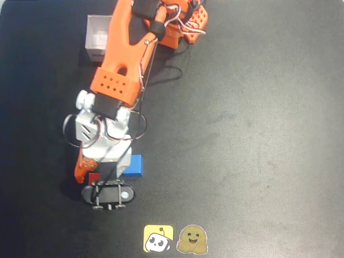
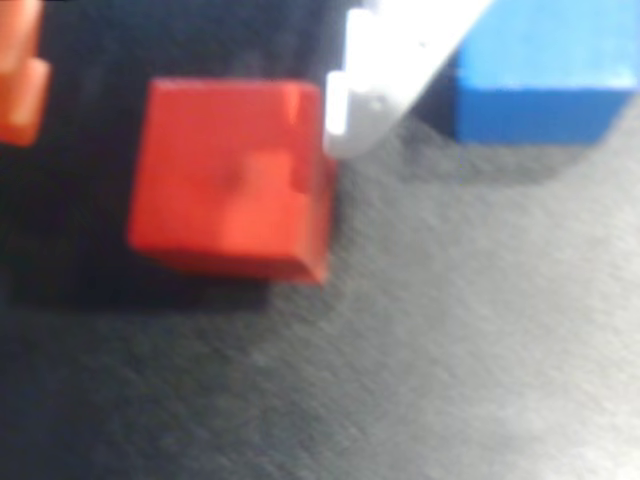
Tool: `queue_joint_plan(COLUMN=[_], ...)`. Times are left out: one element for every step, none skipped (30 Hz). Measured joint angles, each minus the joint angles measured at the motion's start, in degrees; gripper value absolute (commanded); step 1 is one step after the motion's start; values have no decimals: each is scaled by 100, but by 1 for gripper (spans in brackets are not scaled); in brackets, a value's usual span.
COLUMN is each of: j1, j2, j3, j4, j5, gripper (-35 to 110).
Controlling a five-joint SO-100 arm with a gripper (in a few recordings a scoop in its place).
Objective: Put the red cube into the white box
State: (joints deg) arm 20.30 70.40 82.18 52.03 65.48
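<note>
Gripper (image 2: 180,100) spread open around red cube (image 2: 230,180), not clamped, blue cube (image 2: 545,70) just beside, white box (image 1: 98,38) well apart

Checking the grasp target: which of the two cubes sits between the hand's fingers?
The small matte red cube: it lies between the orange finger and the white finger, while the blue cube sits outside, beyond the white finger.

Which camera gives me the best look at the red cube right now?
The wrist view: the red cube is large there, top and front faces plain, between the orange finger and the white finger. In the overhead view only a red sliver peeks from under the gripper.
</note>
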Motion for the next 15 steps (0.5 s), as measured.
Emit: queue_joint_plan(j1=[0, 18, 26, 26, 9, -18, -35, -44, -44, -44, -26, -18, 0, 0, 9], j2=[-18, -53, -62, -62, -62, -62, -62, -62, -88, -105, -123, -158, -167, -193, -211], j3=[-9, -18, -18, -18, -26, -26, -26, -26, -26, -26, -26, -26, -26, -26, -26], j4=[0, 0, 0, -9, -44, -79, -97, -105, -123, -141, -141, -141, -158, -185, -220], j5=[0, 0, 0, 0, 9, 0, 0, 0, 0, 0, 0, 0, 0, 0, 0], gripper=[26, 26, 26, 26, 26, 26, 26, 26, 26, 26, 26, 26, 26, 26, 26])
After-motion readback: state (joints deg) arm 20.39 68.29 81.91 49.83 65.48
